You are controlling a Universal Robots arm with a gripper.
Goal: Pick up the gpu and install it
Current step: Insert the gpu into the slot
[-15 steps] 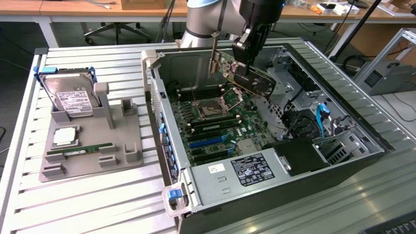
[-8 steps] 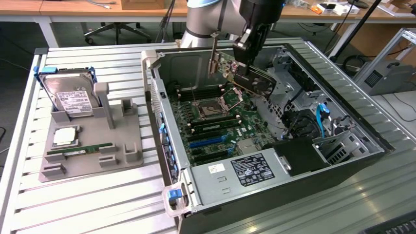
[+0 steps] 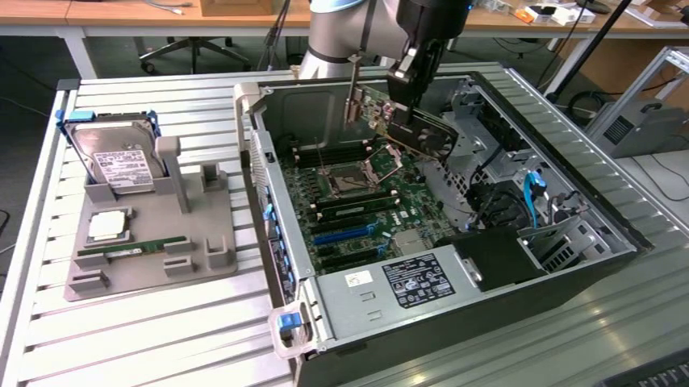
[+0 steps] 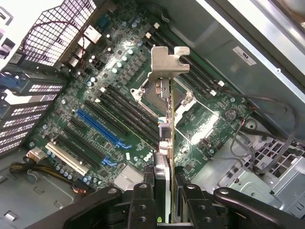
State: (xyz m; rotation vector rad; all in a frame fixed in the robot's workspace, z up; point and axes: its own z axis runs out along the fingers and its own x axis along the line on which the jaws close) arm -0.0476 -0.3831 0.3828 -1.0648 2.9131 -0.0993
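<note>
My gripper [image 3: 407, 105] is shut on the gpu [image 3: 418, 133], a dark card with a silvery metal bracket. It hangs tilted inside the open computer case [image 3: 282, 318], above the motherboard [image 3: 361, 214] near the processor socket. In the wrist view the gpu [image 4: 167, 119] is seen edge-on, with its bracket at the far end. It runs out from between my fingers [image 4: 143, 202]; the gripper [image 4: 167, 191] clamps it from both sides. The card hovers over the board, apart from the slots.
A grey fixture [image 3: 161, 230] at the exterior view's left holds a hard drive [image 3: 116, 157] and a green memory stick [image 3: 135, 248]. The power supply [image 3: 415, 282] fills the case's near end. Blue and black slots [image 4: 102, 129] run beside the card. Cables [image 3: 533, 197] lie along the case's right.
</note>
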